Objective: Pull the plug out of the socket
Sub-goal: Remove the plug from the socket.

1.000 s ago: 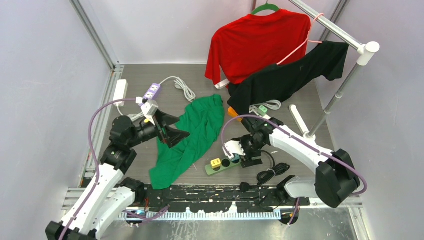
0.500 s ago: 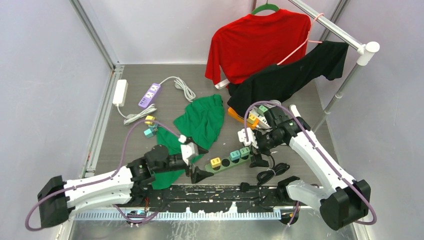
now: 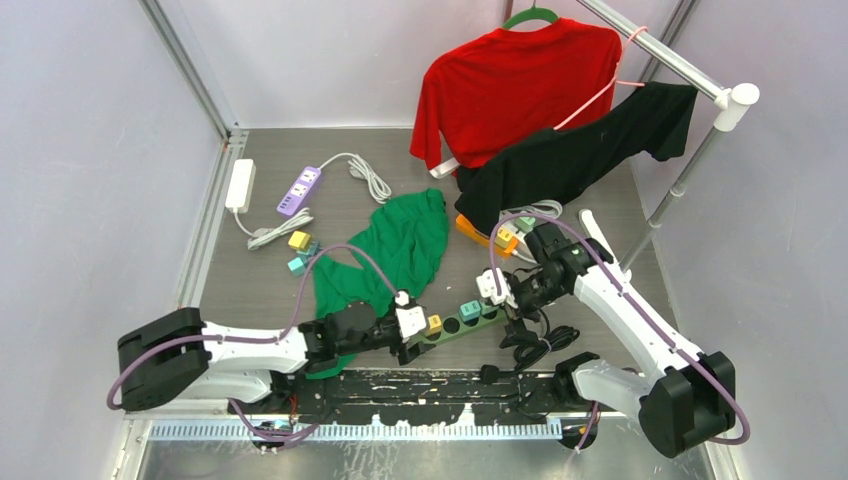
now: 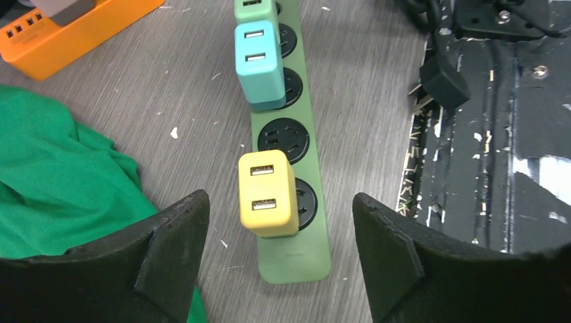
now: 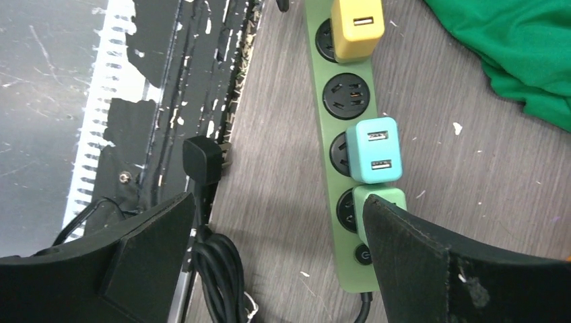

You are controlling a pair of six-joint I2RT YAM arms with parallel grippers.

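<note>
**Location.** The green power strip [image 3: 462, 322] lies flat on the table near the front edge, just beside the green cloth [image 4: 60, 175]. The yellow plug [image 4: 267, 194] stands upright in the end socket. The next socket is vacant. Beyond it sit the teal plug [image 4: 258, 62] and the green plug [image 5: 380, 202], nearest the switch end.

**Claw state.** The left gripper [image 4: 279, 208] is spread apart, with one finger on each side of the yellow plug and no contact visible. The right gripper [image 5: 277, 202] is also spread wide and holds nothing. It hovers over the switch end of the strip.

**Handling (judgement).** The plug is likely a light, rigid plastic block with smooth, somewhat slippery faces. The best hold is across its two broad side faces, low on the body, with the pull straight along the pins. The strip itself looks light and probably rises with the plug unless it is pressed down at the far end.

**Holders.** No bins or trays are visible. The strip's sockets are the nearest receptacles: three hold plugs and at least one is vacant.
</note>
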